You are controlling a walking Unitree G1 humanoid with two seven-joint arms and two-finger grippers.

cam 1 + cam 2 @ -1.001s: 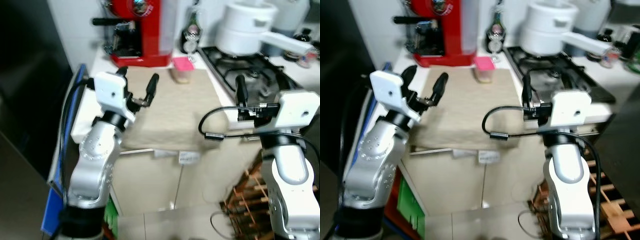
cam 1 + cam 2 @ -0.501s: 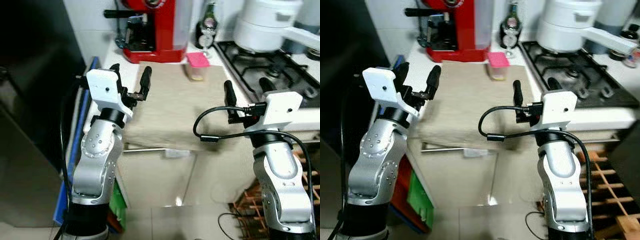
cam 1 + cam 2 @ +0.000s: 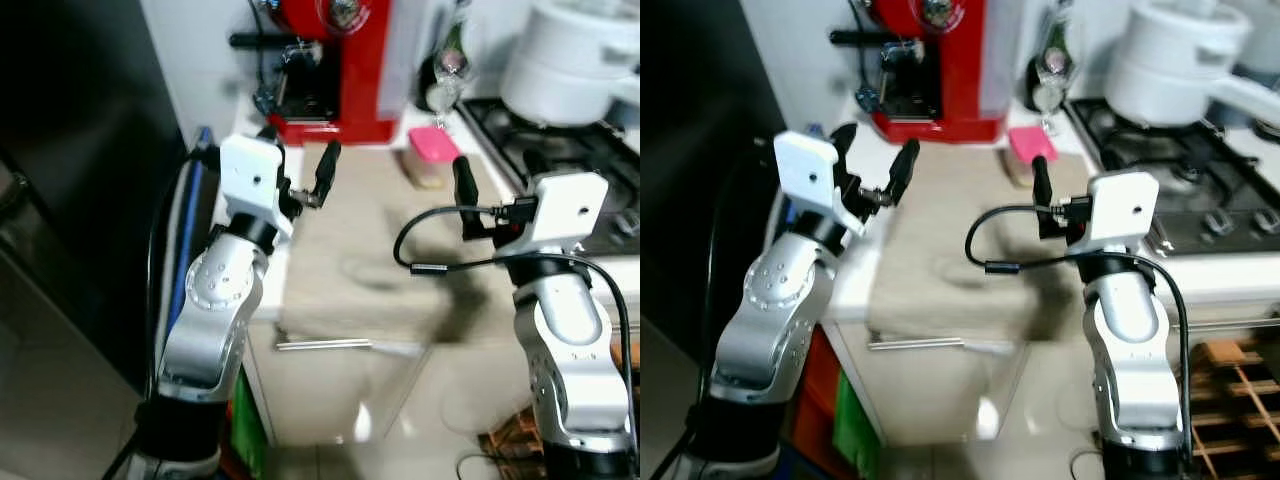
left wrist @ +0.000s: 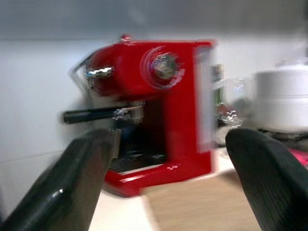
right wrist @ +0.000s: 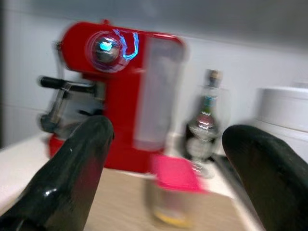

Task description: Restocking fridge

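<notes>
Hovering over the beige cloth (image 3: 400, 270), I see my left gripper (image 3: 298, 172) and right gripper (image 5: 168, 159) both released, empty; the black fridge (image 3: 70, 180) stands far left, beside the red coffee machine (image 3: 340, 70).

Both silver arms are raised with elbows bent, forearms upright and wrists level with each other. The left gripper (image 3: 298, 170) points forward, its two black fingers spread apart and holding nothing. The right gripper (image 5: 168, 159) also points forward, fingers parted and unladen.
</notes>
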